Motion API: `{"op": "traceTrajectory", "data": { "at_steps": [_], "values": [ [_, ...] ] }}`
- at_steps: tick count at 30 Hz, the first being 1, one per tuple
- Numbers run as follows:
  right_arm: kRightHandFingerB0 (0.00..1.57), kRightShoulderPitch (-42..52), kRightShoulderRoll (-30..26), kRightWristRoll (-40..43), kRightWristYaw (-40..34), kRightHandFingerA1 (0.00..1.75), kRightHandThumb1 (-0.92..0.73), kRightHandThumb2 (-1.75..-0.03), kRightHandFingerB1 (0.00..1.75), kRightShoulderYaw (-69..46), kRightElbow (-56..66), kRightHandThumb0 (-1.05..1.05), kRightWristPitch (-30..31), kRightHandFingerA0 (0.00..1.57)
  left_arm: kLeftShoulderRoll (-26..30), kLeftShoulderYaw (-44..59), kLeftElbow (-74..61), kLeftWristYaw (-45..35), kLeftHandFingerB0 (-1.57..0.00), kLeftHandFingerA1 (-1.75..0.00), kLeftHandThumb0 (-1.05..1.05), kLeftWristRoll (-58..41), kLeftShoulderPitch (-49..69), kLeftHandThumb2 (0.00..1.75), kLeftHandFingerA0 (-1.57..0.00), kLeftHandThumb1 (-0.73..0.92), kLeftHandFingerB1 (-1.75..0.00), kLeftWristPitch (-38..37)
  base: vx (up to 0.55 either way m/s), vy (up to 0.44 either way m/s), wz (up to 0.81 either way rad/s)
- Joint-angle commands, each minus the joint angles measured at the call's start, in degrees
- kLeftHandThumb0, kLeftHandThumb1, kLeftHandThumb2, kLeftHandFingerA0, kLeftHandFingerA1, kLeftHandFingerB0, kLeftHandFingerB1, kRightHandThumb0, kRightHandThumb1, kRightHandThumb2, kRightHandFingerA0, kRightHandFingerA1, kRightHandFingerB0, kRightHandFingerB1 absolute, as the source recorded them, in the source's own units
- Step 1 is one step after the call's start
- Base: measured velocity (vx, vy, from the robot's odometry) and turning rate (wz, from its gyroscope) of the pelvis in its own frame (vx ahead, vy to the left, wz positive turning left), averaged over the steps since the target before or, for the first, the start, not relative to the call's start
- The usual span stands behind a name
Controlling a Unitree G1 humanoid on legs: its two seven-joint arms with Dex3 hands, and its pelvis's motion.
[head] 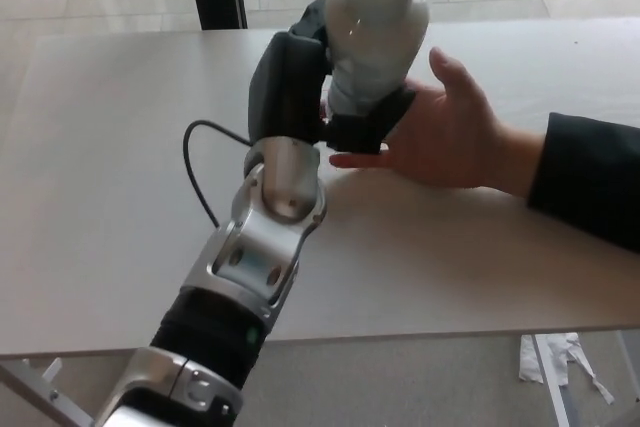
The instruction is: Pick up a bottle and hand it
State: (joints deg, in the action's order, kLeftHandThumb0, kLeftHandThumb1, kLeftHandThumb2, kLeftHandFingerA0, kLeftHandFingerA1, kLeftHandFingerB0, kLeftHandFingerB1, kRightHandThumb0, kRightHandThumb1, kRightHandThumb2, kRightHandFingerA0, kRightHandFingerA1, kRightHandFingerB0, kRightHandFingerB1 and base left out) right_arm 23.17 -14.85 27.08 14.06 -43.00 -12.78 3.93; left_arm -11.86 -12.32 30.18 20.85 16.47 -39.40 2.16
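Bottle [375, 22] gripped in left hand [310, 97], lifted above table [100, 147].

Black fingers wrapped tight around the lower body of the white bottle, cap uppermost, tilted slightly. Held just over a person's open hand [455, 137], palm up, resting on the table; dark sleeve [590, 187] at right. Right hand out of view.

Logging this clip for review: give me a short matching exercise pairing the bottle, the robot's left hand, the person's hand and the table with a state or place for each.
Column one:
1. bottle
2. left hand
3. person's hand
4. table

Column two:
A. open, palm up, waiting on the table beside the bottle
B. pale flat surface under everything
C. lifted up, white cap on top
D. black, closed around the bottle

Pairs: 1-C, 2-D, 3-A, 4-B
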Motion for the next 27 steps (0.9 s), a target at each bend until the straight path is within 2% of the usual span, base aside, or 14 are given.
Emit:
{"op": "traceTrajectory", "data": {
  "at_steps": [1,2,6,7,8,9,10,14,15,20,21,22,26,27],
  "values": [
    [0.38,-0.95,-1.5,-1.1,0.28,0.41,-0.54,-0.57,0.33,0.97,-1.48,-0.45,-1.19,0.45,-3.48,2.84,3.54,-0.65,-0.9,-1.57,-0.18,-2.5,-6.57,1.18,-1.05,0.49,-1.41,6.61,0.0,0.0,0.0],
    [0.33,-1.18,-1.44,-1.13,0.18,0.51,-0.42,-0.76,0.46,1.13,-1.59,-0.52,-1.3,0.4,-3.82,3.14,4.13,-0.44,-0.92,-1.55,-0.17,-2.67,-7.03,1.23,-1.09,0.45,-1.41,6.76,0.0,0.0,0.0],
    [0.36,-2.05,-0.5,0.07,-0.28,0.52,-0.42,-0.75,0.46,1.69,-0.75,-0.49,-0.34,0.4,-4.07,2.47,6.87,0.6,-0.88,-1.61,-0.16,-1.9,-6.32,1.29,-1.03,0.43,-1.47,4.97,0.0,0.0,0.0],
    [0.35,-1.98,-0.39,0.02,0.7,0.53,-0.41,-0.76,0.46,1.96,-0.93,-0.51,-1.6,0.4,-4.14,2.21,8.44,1.1,-0.85,-1.62,-0.17,-1.53,-6.59,1.16,-1.0,0.49,-1.46,4.7,0.0,0.0,0.0],
    [0.35,-1.32,-0.41,-0.54,-0.53,0.53,-0.42,-0.77,0.47,2.63,1.49,-0.52,-0.01,0.4,-4.25,2.11,9.55,1.75,-1.02,-1.35,-0.19,-1.31,-6.81,1.11,-1.24,0.49,-1.2,4.27,0.0,0.0,0.0],
    [0.42,-1.11,-0.3,-0.76,-0.38,0.44,-0.52,-0.56,0.35,3.11,1.93,-0.48,-0.22,0.44,-4.29,2.02,10.49,2.24,-0.85,-1.62,-0.15,-1.14,-6.63,1.06,-0.99,0.55,-1.45,3.95,0.0,0.0,0.0],
    [0.35,-0.93,0.16,-0.82,-0.44,0.54,-0.41,-0.77,0.47,3.59,2.85,-0.53,-0.45,0.39,-4.39,1.8,12.75,2.86,-0.87,-1.61,-0.15,-0.78,-6.74,1.03,-1.0,0.57,-1.41,4.31,0.0,0.0,0.0],
    [0.36,-1.83,0.04,-0.34,-0.31,0.52,-0.42,-0.76,0.47,4.1,1.74,-0.53,-0.52,0.38,-5.04,2.21,16.9,3.96,-0.83,-1.58,-0.14,-1.16,-8.57,1.07,-0.98,0.57,-1.46,5.53,0.0,0.0,0.0],
    [0.42,-2.32,0.09,-0.03,-0.53,0.42,-0.52,-0.56,0.35,4.26,1.64,-0.48,0.01,0.44,-4.98,2.06,17.84,4.55,-0.84,-1.6,-0.11,-0.87,-8.96,1.1,-0.97,0.54,-1.49,5.09,0.0,0.0,0.0],
    [0.4,-3.53,-0.3,0.04,0.29,0.42,-0.53,-0.56,0.34,4.85,-0.01,-0.46,-0.26,0.47,-7.24,1.25,21.91,6.38,-0.86,-1.6,-0.13,-0.87,-9.63,1.03,-0.96,0.56,-1.43,5.84,0.0,0.0,0.0],
    [0.34,-3.34,-0.13,0.33,0.32,0.52,-0.42,-0.76,0.46,4.9,0.69,-0.53,-0.02,0.38,-7.92,1.15,22.48,7.2,-0.87,-1.58,-0.14,-0.93,-9.76,1.05,-0.98,0.57,-1.39,5.61,0.0,0.0,0.0],
    [0.41,-3.19,-0.09,0.86,0.0,0.42,-0.53,-0.57,0.34,5.0,1.89,-0.46,1.3,0.42,-8.7,1.0,22.89,7.84,-0.86,-1.59,-0.13,-0.96,-10.07,1.01,-0.96,0.6,-1.4,5.94,0.0,0.0,0.0],
    [0.4,-2.87,0.43,1.83,0.1,0.44,-0.52,-0.56,0.33,4.85,3.57,-0.48,1.74,0.43,-11.31,-0.94,24.22,8.87,-0.75,-1.72,-0.12,-0.42,-11.9,0.86,-0.82,0.68,-1.52,6.51,0.0,0.0,0.0],
    [0.34,-2.98,0.34,1.59,0.06,0.53,-0.42,-0.76,0.46,4.95,3.53,-0.53,1.59,0.38,-11.79,-0.83,24.14,9.14,-0.75,-1.7,-0.14,-0.72,-12.58,0.83,-0.82,0.7,-1.47,7.09,0.0,0.0,0.0]
  ]
}}
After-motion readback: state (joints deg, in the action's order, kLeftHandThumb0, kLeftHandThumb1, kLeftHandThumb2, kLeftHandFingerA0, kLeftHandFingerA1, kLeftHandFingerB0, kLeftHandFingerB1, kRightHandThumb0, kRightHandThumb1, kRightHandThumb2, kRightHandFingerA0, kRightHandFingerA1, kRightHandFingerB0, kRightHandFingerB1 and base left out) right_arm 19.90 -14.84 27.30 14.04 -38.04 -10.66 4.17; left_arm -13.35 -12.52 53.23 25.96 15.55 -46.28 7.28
